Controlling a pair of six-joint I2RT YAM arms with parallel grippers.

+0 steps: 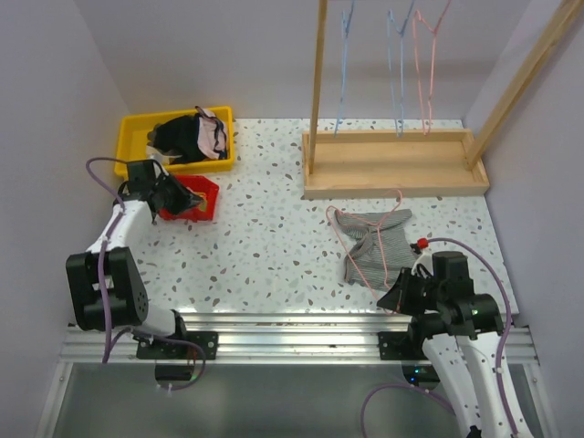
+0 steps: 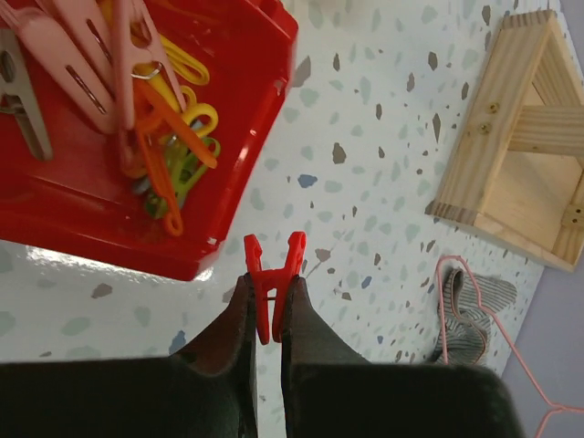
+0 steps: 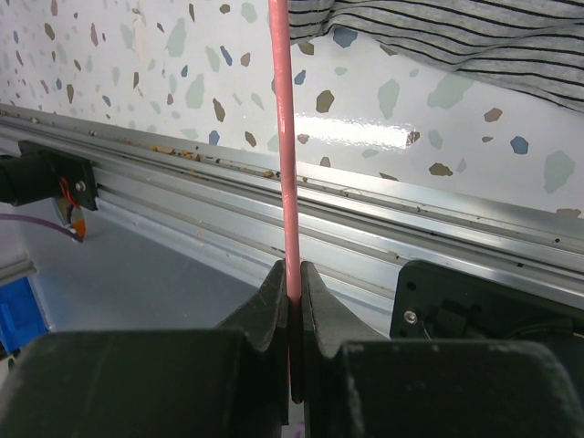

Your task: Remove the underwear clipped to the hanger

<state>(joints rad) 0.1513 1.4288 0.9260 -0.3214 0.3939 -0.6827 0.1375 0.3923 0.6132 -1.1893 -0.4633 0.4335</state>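
Observation:
The grey striped underwear (image 1: 379,242) lies crumpled on the table under a pink wire hanger (image 1: 370,224). A red cap on my right arm's cable shows at its right edge. My right gripper (image 1: 396,297) is at the underwear's near edge, shut on the hanger wire (image 3: 286,164); striped fabric (image 3: 456,36) shows beyond it. My left gripper (image 1: 190,196) hovers at the red tray (image 1: 208,187), shut on a red clothespin (image 2: 271,278) just off the tray's corner (image 2: 228,210). The pale pink underwear (image 1: 214,135) lies in the yellow bin (image 1: 132,128). The grey underwear also shows in the left wrist view (image 2: 474,310).
A black clothing heap (image 1: 178,137) fills the yellow bin. The red tray holds several pink, orange and yellow clips (image 2: 137,82). A wooden rack (image 1: 392,164) stands at the back right with blue and pink hangers (image 1: 401,64) hung on it. A metal rail (image 1: 292,333) runs along the near edge.

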